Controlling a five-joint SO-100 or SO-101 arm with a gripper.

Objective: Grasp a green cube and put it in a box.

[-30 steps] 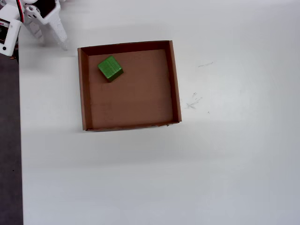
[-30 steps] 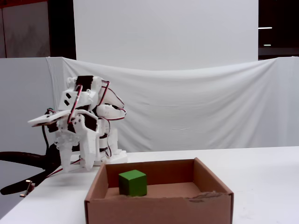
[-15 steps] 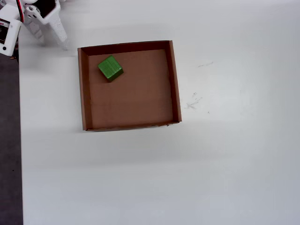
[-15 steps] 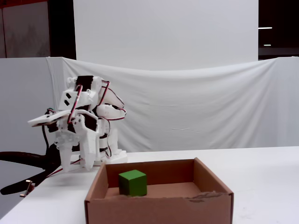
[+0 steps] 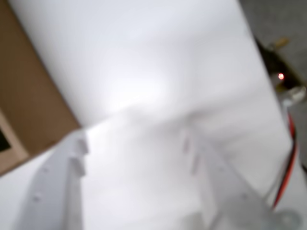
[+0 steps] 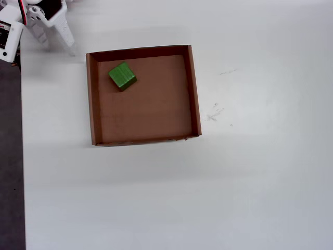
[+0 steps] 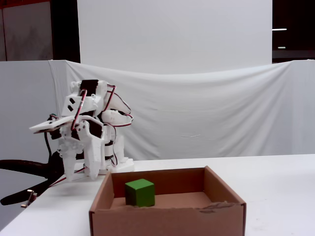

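The green cube [image 6: 122, 75] rests on the floor of the brown cardboard box [image 6: 91, 99], in its far left corner in the overhead view. The fixed view shows the cube [image 7: 139, 192] behind the box's front wall [image 7: 167, 221]. My gripper [image 6: 56, 44] hangs over the white table beyond the box's top left corner, apart from it, with the arm folded back [image 7: 81, 174]. In the wrist view the gripper [image 5: 134, 139] is open, with only bare table between its fingers and a box corner [image 5: 29, 105] at the left. The cube is out of that view.
The table's left edge [image 6: 22, 156] borders dark floor. Faint scuff marks [image 6: 214, 112] lie right of the box. A white cloth backdrop [image 7: 221, 113] hangs behind the table. Red wires and a lit red LED [image 5: 280, 75] sit at the wrist view's right.
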